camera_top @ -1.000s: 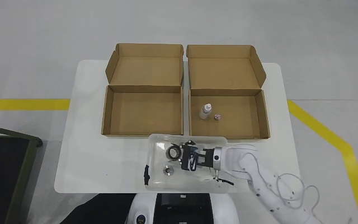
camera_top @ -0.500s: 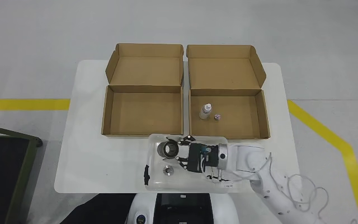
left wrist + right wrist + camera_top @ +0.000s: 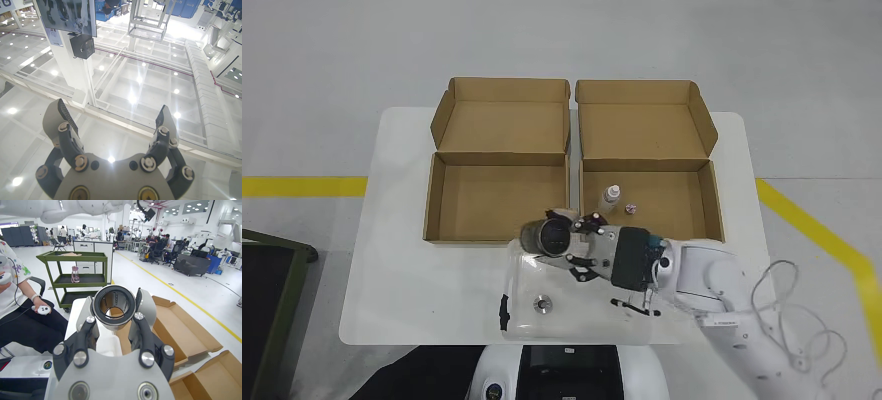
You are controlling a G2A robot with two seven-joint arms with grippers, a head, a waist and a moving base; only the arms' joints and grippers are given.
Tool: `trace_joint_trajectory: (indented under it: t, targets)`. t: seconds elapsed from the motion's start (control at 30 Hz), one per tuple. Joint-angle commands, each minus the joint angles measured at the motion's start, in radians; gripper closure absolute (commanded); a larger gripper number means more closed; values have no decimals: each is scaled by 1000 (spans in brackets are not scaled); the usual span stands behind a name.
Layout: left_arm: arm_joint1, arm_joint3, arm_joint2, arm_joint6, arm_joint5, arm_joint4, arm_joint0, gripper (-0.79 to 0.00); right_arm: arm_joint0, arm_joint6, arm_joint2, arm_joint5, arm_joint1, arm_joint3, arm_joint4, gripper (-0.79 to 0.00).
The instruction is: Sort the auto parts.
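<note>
My right gripper [image 3: 560, 236] is shut on a metal cylindrical bearing sleeve [image 3: 545, 235], held above the far edge of the clear plastic bin [image 3: 517, 262], close to the left cardboard box [image 3: 496, 200]. In the right wrist view the hollow sleeve [image 3: 114, 306] sits between both fingers [image 3: 145, 306], its bore facing the camera. A small round metal part [image 3: 541, 304] lies in the bin. The right cardboard box [image 3: 662, 210] holds a small white bottle [image 3: 610, 197] and a tiny purple-tipped part [image 3: 631, 208]. My left gripper [image 3: 113, 117] points up at the ceiling, open and empty.
Both boxes have their lids folded back toward the far table edge. A black strip [image 3: 504, 305] sits at the bin's left rim. A green cart [image 3: 73, 275] and a seated person holding controllers are beside the table in the right wrist view.
The right gripper has lifted the bearing sleeve out of the bin and carried it almost straight up. The arm has risen higher over the table.
</note>
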Motion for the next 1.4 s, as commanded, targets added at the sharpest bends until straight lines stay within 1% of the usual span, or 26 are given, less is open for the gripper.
trace_joint_trajectory:
  t: [0.0,0.3,0.57,0.77,1.1,1.37]
  targets:
    - [0,0,0,0,0,0,0,-785,1,-6,22,5,1,-15,18,0]
    - [0,0,0,0,0,0,0,-785,2,-53,124,32,5,-91,60,0]
    - [0,0,0,0,0,0,0,-785,-14,-91,196,67,7,-93,82,0]
    - [0,0,0,0,0,0,0,-785,-25,-122,230,93,5,-93,100,0]
    - [0,0,0,0,0,0,0,-785,-38,-159,256,99,2,-100,119,0]
    - [0,0,0,0,0,0,0,-785,-28,-146,230,101,-3,-89,116,0]
